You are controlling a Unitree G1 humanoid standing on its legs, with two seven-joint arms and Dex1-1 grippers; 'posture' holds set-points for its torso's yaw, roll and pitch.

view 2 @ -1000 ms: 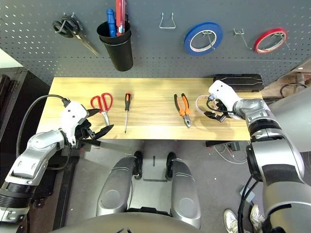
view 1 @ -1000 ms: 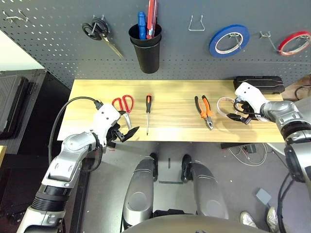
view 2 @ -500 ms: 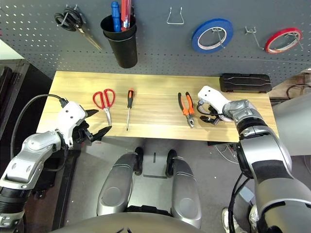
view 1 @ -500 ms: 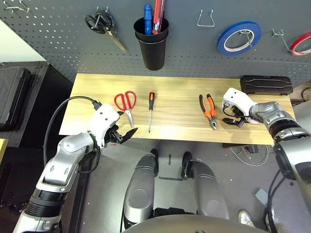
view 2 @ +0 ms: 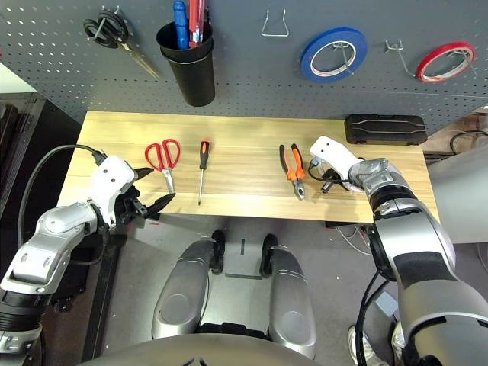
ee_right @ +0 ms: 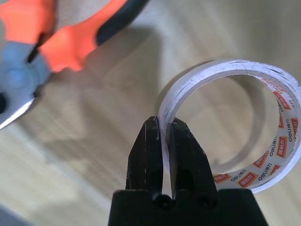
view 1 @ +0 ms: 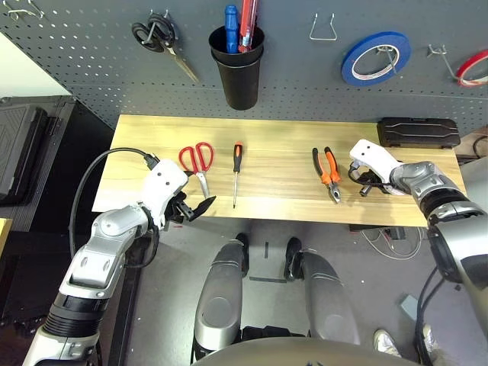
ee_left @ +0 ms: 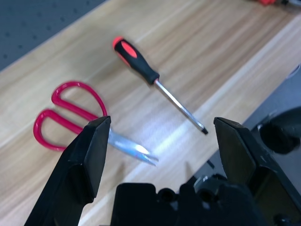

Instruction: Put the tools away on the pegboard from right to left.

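— So where's the tape roll [ee_right: 244, 122] sitting?

— On the desk [view 1: 274, 156], at its right end, just right of the pliers [view 1: 326, 172]. The right gripper [ee_right: 165, 129] has its jaws clamped on the roll's wall, 1 finger inside the ring and 1 outside, with the rest of the ring lying flat on the wood beyond the fingertips.

— And the left side?

— The left gripper [ee_left: 162, 129] hangs off the desk's front edge near the left end, jaws wide apart and holding nothing. Past its 2 fingers lie the scissors [view 1: 196, 161], red handles toward the pegboard [view 1: 91, 69], blade tips toward the front edge, close to the jaws but not between them. The screwdriver [view 1: 235, 171] lies just right of the scissors, handle toward the pegboard, apart from them.

— What's on the board itself?

— Black-handled scissors [view 1: 158, 44] on a hook at the left, a black cup [view 1: 238, 72] with pens, a bare wire hook [view 1: 325, 30], a blue tape roll [view 1: 375, 61] and a red tape roll [view 1: 473, 67] at the right.
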